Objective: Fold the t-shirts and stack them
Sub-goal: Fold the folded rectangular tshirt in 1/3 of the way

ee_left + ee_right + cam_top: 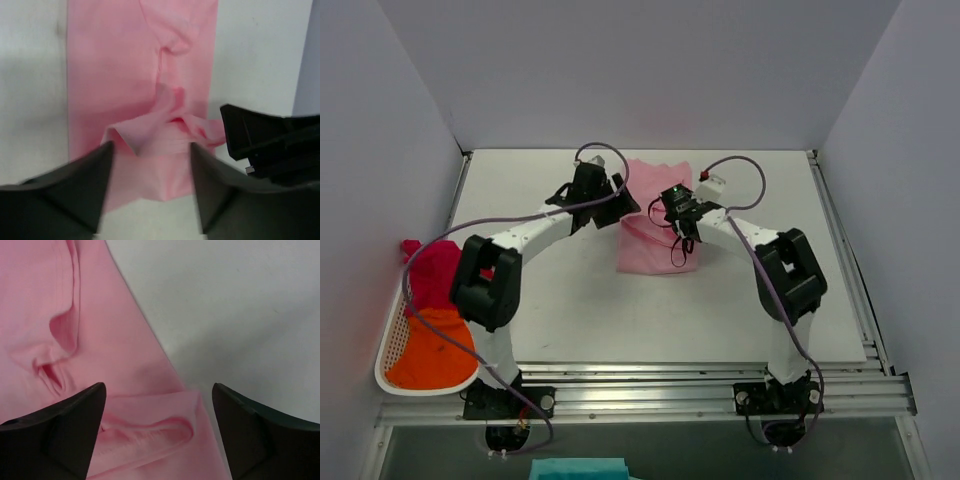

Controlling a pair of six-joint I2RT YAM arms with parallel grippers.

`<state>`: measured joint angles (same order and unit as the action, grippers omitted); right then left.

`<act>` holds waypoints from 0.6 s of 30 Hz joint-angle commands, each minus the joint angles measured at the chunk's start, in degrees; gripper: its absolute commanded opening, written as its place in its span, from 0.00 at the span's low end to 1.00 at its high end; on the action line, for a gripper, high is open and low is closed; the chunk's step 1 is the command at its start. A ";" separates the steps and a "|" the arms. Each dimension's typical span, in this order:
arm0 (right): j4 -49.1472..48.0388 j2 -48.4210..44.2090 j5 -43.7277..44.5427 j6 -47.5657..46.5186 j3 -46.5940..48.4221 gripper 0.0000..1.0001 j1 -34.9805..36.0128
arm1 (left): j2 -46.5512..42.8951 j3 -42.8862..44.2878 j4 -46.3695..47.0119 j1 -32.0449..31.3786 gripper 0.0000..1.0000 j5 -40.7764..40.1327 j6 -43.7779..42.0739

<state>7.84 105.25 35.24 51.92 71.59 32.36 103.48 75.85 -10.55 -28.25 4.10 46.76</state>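
Observation:
The light pink t-shirt [652, 248] lies folded into a long strip on the table at the middle back. Both grippers hover over its far half. My left gripper [624, 204] is open over the strip's left edge; in the left wrist view [150, 170] a bunched fold of the pink cloth [145, 100] lies between the spread fingers. My right gripper [672, 208] is open and empty; in the right wrist view [159, 405] the shirt's edge with a hemmed opening [150, 432] lies under it. The magenta-red t-shirt [435, 268] and the orange t-shirt [435, 352] lie in the basket.
A white mesh basket [387, 345] sits off the table's left front edge. Grey walls close in the table on three sides. A metal rail [650, 385] runs along the near edge. A teal cloth [578, 468] shows below it.

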 commanded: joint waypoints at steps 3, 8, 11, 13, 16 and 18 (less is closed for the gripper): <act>4.12 14.70 -6.50 -7.25 21.19 1.00 -6.07 | 19.53 24.10 -5.26 6.88 0.94 14.35 -2.20; 7.63 13.41 -5.10 -9.91 29.66 1.00 -6.78 | 19.22 31.55 -9.93 8.47 0.94 11.20 -3.78; 6.84 7.53 -3.96 -10.26 27.29 1.00 -6.78 | 14.13 28.40 -9.67 9.26 0.94 8.39 -4.31; 5.53 2.17 -4.04 -10.00 21.94 1.00 -6.35 | 8.60 22.45 -8.27 9.53 0.94 4.89 -4.31; 4.30 -5.21 -3.96 -8.60 12.28 1.00 -5.64 | 0.34 12.09 -5.55 9.44 0.94 1.80 -4.14; 2.72 -10.56 -5.61 -7.89 6.40 1.00 -5.64 | -5.71 6.70 -4.05 9.44 0.94 -0.31 -3.52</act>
<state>10.61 101.19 29.39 43.29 84.42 26.28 106.39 88.33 -18.35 -18.90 8.43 43.68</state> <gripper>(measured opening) 0.996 0.939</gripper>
